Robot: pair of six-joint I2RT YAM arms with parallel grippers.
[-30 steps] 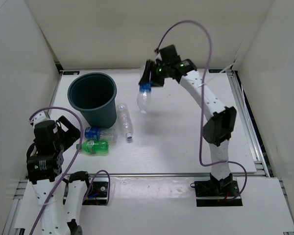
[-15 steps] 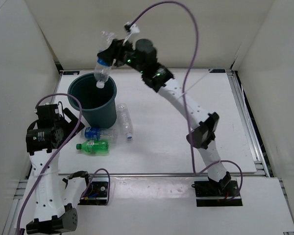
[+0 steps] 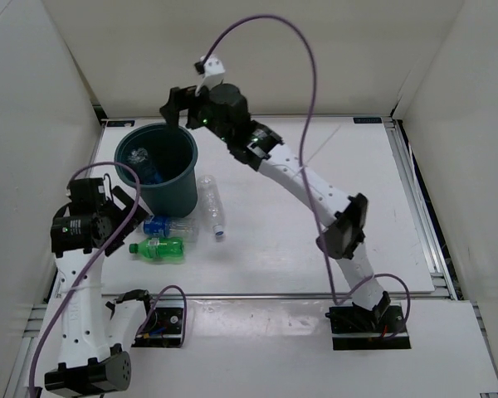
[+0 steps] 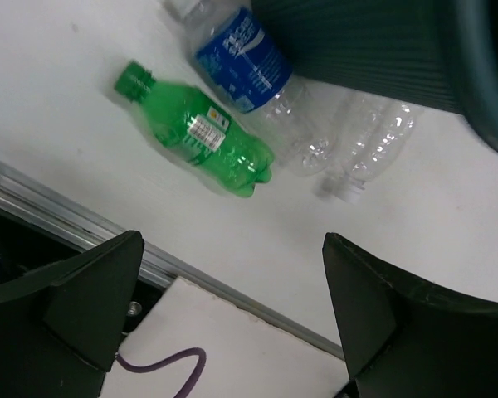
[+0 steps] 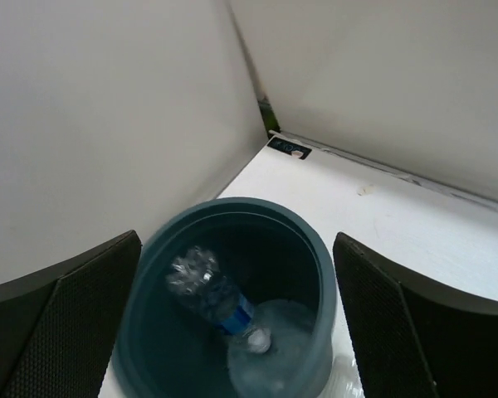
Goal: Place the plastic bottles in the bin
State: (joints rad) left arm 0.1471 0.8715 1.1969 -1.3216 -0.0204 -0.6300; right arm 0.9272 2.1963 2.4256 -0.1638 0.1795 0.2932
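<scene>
Right wrist: bottle now inside bin, right hand spread empty.

No wording could be read: the blue label on the clear bottle carried white lettering too blurred to make out, the barcode patch on the green bottle showed no legible digits, and the dark sticker at the table edge was too small.

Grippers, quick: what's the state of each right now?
Left gripper: open, holding nothing.
Right gripper: open, holding nothing; a clear bottle lies in the bin below it.
</scene>
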